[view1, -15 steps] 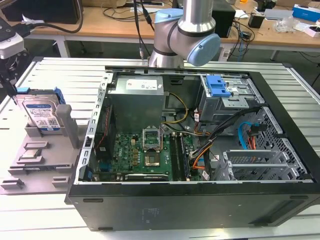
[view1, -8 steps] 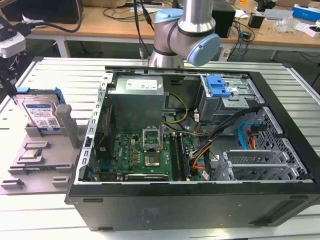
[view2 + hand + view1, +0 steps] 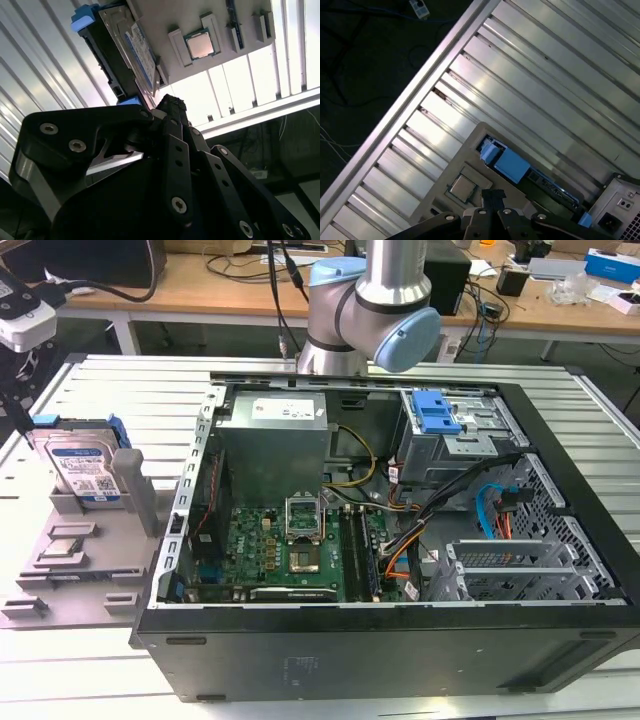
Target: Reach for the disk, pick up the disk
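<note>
The disk (image 3: 84,468) — stiff, weighty metal standing on edge in the grey holder (image 3: 100,552) — probably wants gripping across its blue-framed top edge; the gripper (image 3: 493,196) over the holder is closed, empty.

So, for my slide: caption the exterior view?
Open computer case on a slatted table; the disk stands upright in a grey holder beside it.

Ribbed aluminium table (image 3: 100,375) carries open computer case (image 3: 400,650) (black); grey holder plate (image 3: 110,540) beside it.
</note>
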`<state>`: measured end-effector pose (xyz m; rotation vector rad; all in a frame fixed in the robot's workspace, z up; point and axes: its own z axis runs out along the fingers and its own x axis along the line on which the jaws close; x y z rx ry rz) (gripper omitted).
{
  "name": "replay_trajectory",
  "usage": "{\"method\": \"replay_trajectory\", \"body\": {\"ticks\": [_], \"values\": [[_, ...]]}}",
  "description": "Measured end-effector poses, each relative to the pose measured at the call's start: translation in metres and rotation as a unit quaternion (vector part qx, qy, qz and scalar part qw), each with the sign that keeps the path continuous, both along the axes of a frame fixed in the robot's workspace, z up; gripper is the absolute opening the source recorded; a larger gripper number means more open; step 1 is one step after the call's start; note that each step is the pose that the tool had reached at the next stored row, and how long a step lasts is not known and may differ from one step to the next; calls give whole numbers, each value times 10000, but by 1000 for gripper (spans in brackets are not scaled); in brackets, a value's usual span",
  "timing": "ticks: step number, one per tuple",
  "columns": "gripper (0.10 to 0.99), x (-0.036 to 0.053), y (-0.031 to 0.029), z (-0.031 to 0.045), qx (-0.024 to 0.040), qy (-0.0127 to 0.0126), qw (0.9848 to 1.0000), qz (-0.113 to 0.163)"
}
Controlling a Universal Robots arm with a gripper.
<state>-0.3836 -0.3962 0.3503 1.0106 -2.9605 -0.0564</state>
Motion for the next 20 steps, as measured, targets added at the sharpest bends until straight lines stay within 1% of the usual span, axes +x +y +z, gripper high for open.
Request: {"method": "replay_trajectory", "body": {"ticks": [5,7,10,13,15,20], "values": [[106,0,0,0,0,0,9998,181],[106,0,0,0,0,0,9994,347],[106,0,0,0,0,0,9990,443],[106,0,0,0,0,0,9981,610],[106,0,0,0,0,0,9972,753],[106,0,0,0,0,0,9952,974]]}}
